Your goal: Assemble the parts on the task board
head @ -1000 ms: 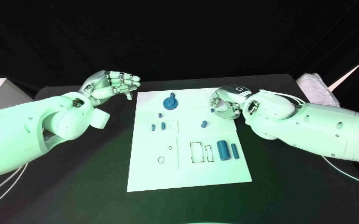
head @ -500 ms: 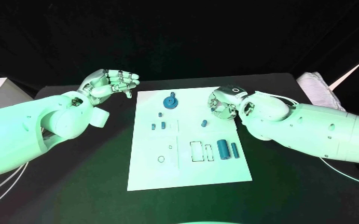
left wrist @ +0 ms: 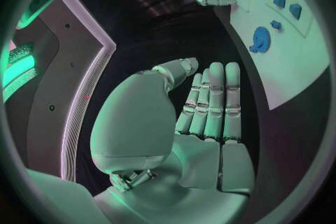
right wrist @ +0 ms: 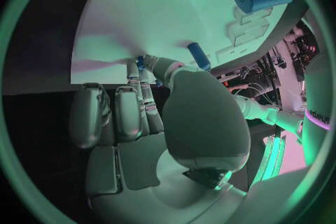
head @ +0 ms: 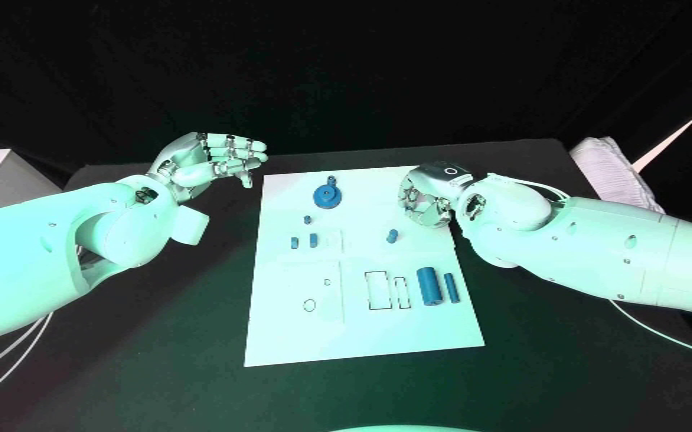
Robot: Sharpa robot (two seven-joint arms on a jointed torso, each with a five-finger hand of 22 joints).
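The white task board (head: pixel 361 292) lies in the middle of the black table (head: pixel 173 352), its long side running away from the robot. Near its far edge sits a blue gear (head: pixel 330 197). Closer in, on the left half, three small blue pegs (head: pixel 312 240) stand near one another, and a single small blue piece (head: pixel 391 238) lies toward the right side. Near the right edge a thick blue cylinder (head: pixel 427 286) lies beside a thinner blue pin (head: pixel 451 288), both just right of a rectangular outline in the board.

The left hand (head: pixel 214 160) hovers above the table, off the board's far left corner, holding nothing; its fingers lie side by side, loosely bent with the thumb apart, as the left wrist view (left wrist: pixel 203 117) shows.

The right hand (head: pixel 427 198) is over the board's far right part, just beyond the single small blue piece. In the right wrist view its fingers (right wrist: pixel 133 106) reach down to the board's surface, and something small and blue shows at the fingertips, close to the thumb; whether the hand pinches it or merely touches it, I cannot tell.
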